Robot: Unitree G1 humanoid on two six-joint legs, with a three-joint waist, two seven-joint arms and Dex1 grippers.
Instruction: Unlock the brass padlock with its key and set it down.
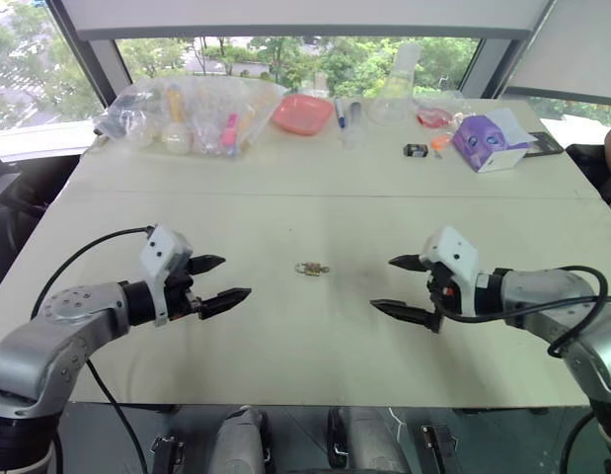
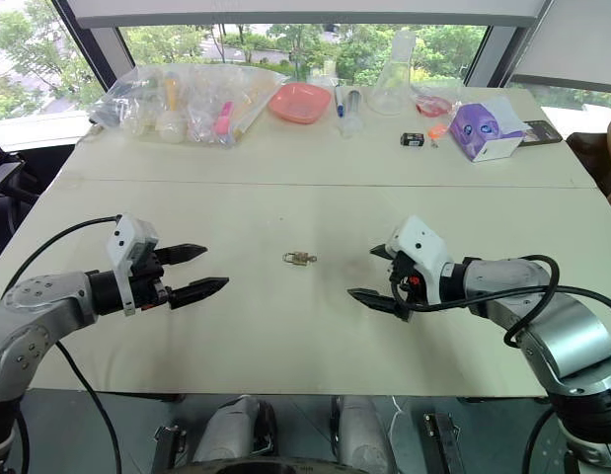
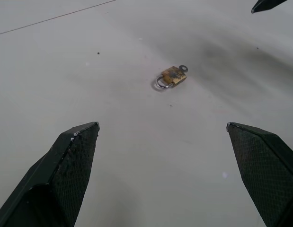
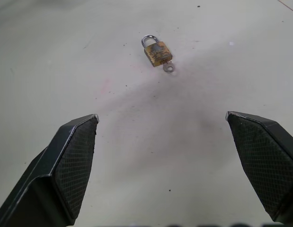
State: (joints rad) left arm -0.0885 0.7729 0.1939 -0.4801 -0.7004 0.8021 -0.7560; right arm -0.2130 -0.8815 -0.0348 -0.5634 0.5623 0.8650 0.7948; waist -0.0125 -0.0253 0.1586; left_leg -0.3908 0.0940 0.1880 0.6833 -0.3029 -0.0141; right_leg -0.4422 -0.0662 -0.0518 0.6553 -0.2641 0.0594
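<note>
Table (image 1: pixel 187 326): pale top.
Far edge: clear plastic bag (image 1: pixel 191 114) of small items, pink dish (image 1: pixel 303 113), blue pen (image 1: pixel 340 112), glass flask (image 1: pixel 394 89).
Far right: purple box (image 1: pixel 488 141), small black clip (image 1: pixel 416 150).

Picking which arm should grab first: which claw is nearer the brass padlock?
Roughly equal. Left claw and right claw, both open, flank the brass padlock, apart from it.

You see the brass padlock (image 4: pixel 157 52) lying flat near the middle of the tabletop (image 1: pixel 285 326), well apart from its edges, silver shackle looking closed, the key (image 4: pixel 168 67) seated in its base.
</note>
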